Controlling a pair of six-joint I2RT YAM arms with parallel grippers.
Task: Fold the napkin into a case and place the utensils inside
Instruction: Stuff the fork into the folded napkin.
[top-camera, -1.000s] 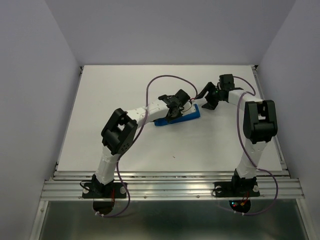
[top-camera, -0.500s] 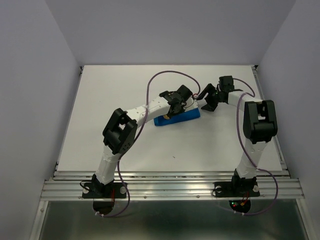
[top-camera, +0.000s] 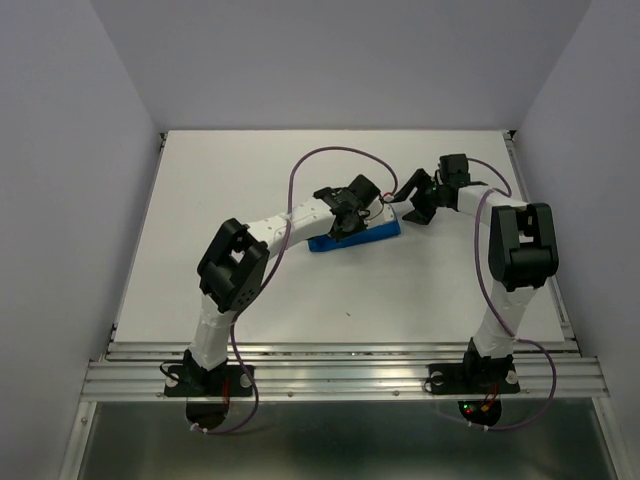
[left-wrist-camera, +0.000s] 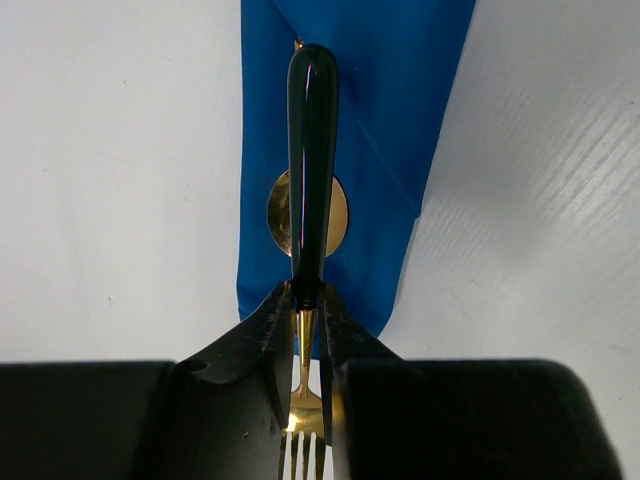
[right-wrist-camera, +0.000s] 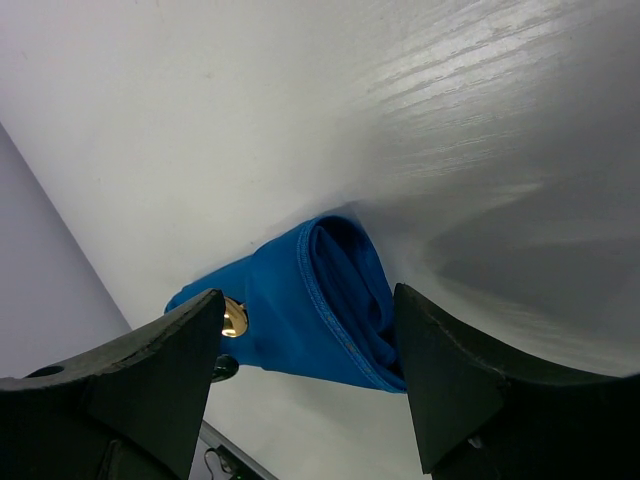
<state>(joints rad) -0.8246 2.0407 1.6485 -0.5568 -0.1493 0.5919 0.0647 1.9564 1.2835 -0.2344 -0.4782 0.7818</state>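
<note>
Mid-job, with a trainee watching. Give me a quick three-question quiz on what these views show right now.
1. True or false: the left hand is shut on the fork, gripping it at the neck between head and handle.
2. At the end of the case, the right hand is: A) shut on the cloth, B) open, C) out of view.
3. Fill in: the gold bowl showing against the case beneath the fork's handle belongs to the ____.
Key: 1 true; 2 B; 3 spoon.
</note>
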